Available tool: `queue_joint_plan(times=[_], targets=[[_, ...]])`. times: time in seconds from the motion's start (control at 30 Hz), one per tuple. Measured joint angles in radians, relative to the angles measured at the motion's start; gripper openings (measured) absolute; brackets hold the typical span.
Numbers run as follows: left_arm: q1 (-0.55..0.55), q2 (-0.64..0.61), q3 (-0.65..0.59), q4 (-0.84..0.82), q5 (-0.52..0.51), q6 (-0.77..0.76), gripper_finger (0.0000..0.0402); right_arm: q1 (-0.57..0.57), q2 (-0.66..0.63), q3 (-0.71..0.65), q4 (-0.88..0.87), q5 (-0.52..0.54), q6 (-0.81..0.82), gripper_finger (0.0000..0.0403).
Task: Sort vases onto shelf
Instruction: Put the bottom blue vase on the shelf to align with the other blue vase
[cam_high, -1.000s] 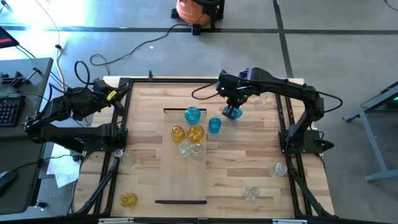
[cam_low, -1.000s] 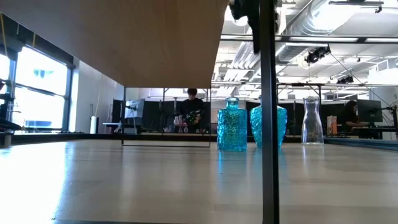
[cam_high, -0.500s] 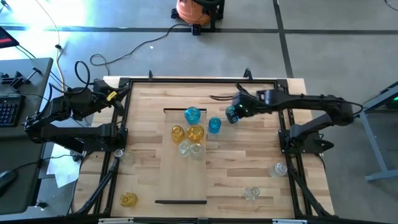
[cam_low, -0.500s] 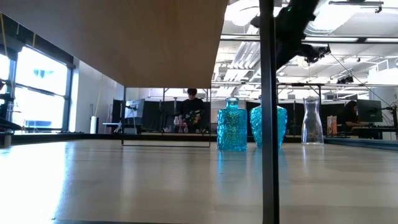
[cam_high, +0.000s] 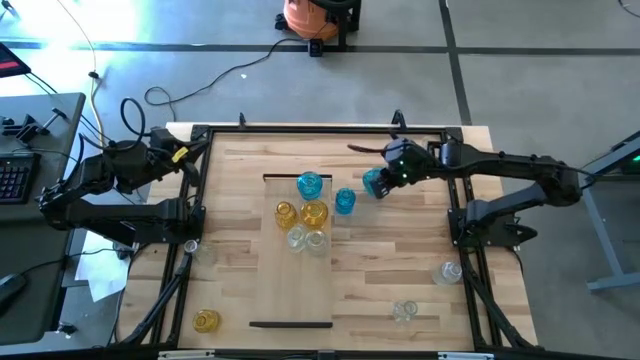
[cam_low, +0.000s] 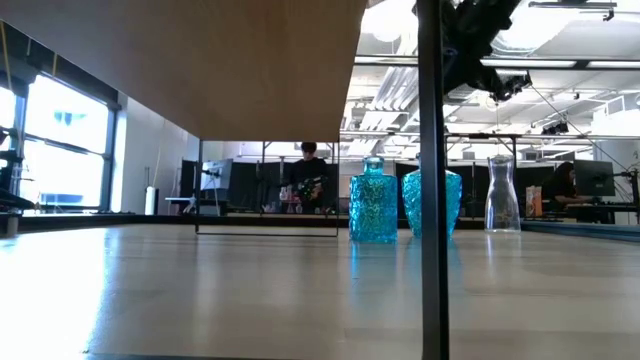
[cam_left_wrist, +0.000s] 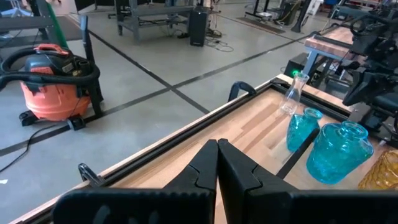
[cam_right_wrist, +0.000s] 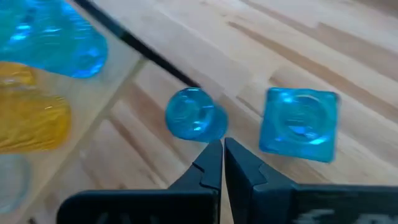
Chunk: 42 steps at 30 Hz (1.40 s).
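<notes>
This is a workshop or lab. It has a concrete floor (cam_high: 520, 60), an orange vacuum (cam_high: 312, 17) and desks with monitors (cam_low: 594, 180) behind.

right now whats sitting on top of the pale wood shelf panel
On the pale wood shelf panel: a blue glass vase, two yellow glass vases, two clear glass vases, clustered together. Nothing looks covered.

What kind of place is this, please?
Probably a robotics lab or workshop: a wooden table in a metal frame with two robot arms, a bare concrete floor with an orange shop vacuum, and exposed ceiling ducts.

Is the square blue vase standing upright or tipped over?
Upright: the square blue vase stands on its base, neck up, in the low view.
</notes>
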Motion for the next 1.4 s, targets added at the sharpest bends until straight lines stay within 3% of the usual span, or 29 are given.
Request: queue_joint_plan(times=[0.13, 0.27, 0.53, 0.7, 1.07, 1.4], targets=[[0.000, 0.000, 0.000, -0.003, 0.001, 0.000, 0.0000, 0.001, -0.001, 0.000, 0.061, -0.020, -0.018, 0.0000], [0.000, 0.000, 0.000, -0.003, 0.002, 0.000, 0.0000, 0.033, 0.011, 0.000, 0.099, 0.088, 0.070, 0.0000], [0.000, 0.000, 0.000, -0.003, 0.002, 0.000, 0.0000, 0.147, 0.130, -0.001, 0.150, 0.137, 0.161, 0.0000], [0.000, 0.000, 0.000, -0.003, 0.001, 0.000, 0.0000, 0.200, 0.201, -0.001, 0.217, 0.260, 0.249, 0.0000], [0.000, 0.000, 0.000, -0.003, 0.001, 0.000, 0.0000, 0.185, 0.312, -0.001, 0.324, 0.285, 0.364, 0.0000], [0.000, 0.000, 0.000, -0.003, 0.001, 0.000, 0.0000, 0.101, 0.340, -0.001, 0.340, 0.290, 0.377, 0.0000]])
